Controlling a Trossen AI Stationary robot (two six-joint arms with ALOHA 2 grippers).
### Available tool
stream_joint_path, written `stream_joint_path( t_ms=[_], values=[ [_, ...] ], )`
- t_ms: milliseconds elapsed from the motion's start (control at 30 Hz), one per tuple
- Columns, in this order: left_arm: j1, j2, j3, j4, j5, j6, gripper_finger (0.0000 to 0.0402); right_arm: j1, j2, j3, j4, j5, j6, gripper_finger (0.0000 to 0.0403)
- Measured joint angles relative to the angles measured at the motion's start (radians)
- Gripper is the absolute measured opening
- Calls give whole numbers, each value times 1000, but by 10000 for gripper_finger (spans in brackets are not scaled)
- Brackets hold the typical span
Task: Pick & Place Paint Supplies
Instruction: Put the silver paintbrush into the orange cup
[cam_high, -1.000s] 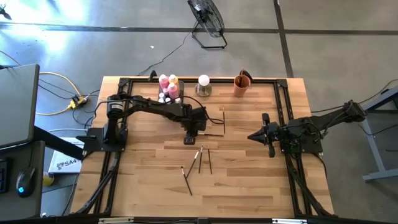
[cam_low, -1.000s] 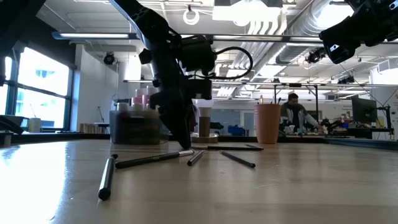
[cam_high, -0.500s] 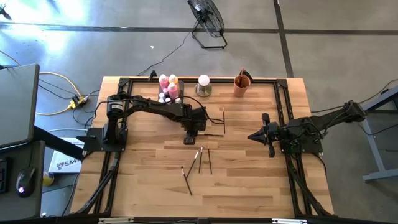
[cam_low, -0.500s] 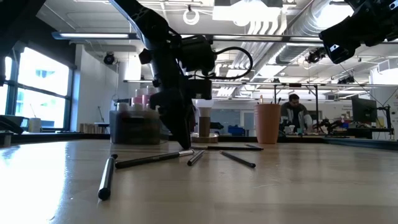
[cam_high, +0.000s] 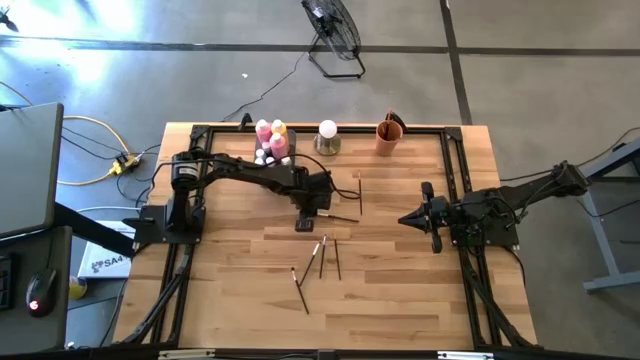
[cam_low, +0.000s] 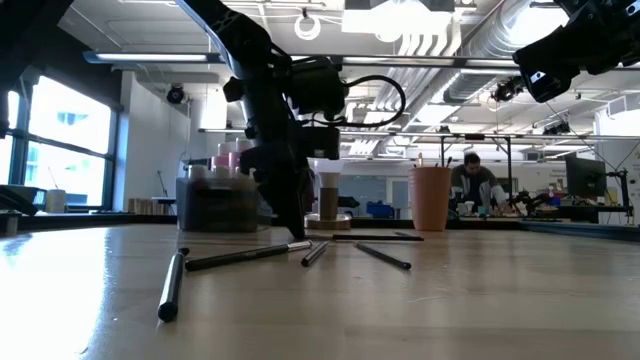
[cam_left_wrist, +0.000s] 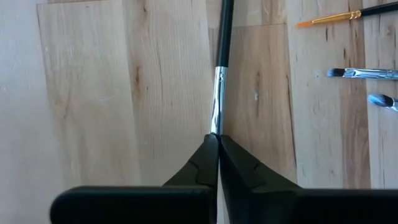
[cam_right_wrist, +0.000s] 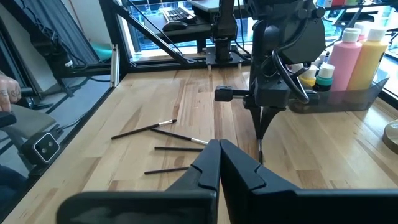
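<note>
My left gripper (cam_left_wrist: 217, 138) is down at the table, jaws pinched tight together on a paintbrush (cam_left_wrist: 221, 56). The tips clamp the end of the brush's silver ferrule, and the dark handle runs straight out ahead of the jaws, flat on the wood. In the high view the same gripper (cam_high: 306, 224) sits mid-table with that brush (cam_high: 340, 215) lying off to its right-arm side. In the low view it (cam_low: 296, 232) points straight down, tips at the table surface.

Off to one side of the closed left jaws, the wrist view shows three more brush ends: an orange-tipped brush (cam_left_wrist: 328, 18), a silver-ferruled brush (cam_left_wrist: 364, 73) and a third brush tip (cam_left_wrist: 384, 101), all apart from the fingers and not touching them.

In the high view the loose brushes (cam_high: 322, 252) lie just in front of the left jaws, toward the near table edge, with one more brush (cam_high: 299, 288) further out.

The paint bottles (cam_high: 271, 133), pink and yellow, stand in a grey tray (cam_right_wrist: 348, 99) behind the left gripper, well apart from it. The small white-capped bottles (cam_high: 266, 156) sit beside them.

My right gripper (cam_high: 428, 217) hangs above the table on the right side, jaws fully closed on nothing, far from every brush. Its own view shows the fingertips (cam_right_wrist: 208, 163) pressed together.
</note>
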Motion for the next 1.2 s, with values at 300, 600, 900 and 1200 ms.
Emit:
stream_joint_path(
  t_ms=[300, 600, 900, 1200],
  values=[
    [0, 0, -1, 1, 0, 6, 1, 0, 0, 0, 0, 0, 0, 2],
    [0, 0, -1, 2, 0, 8, 1, 0, 0, 0, 0, 0, 0, 2],
    [0, 0, -1, 2, -3, 8, 1, 0, 0, 0, 0, 0, -1, 2],
    [0, 1, -1, 12, -3, 8, 1, 0, 0, 0, 0, 0, 0, 2]
  ],
)
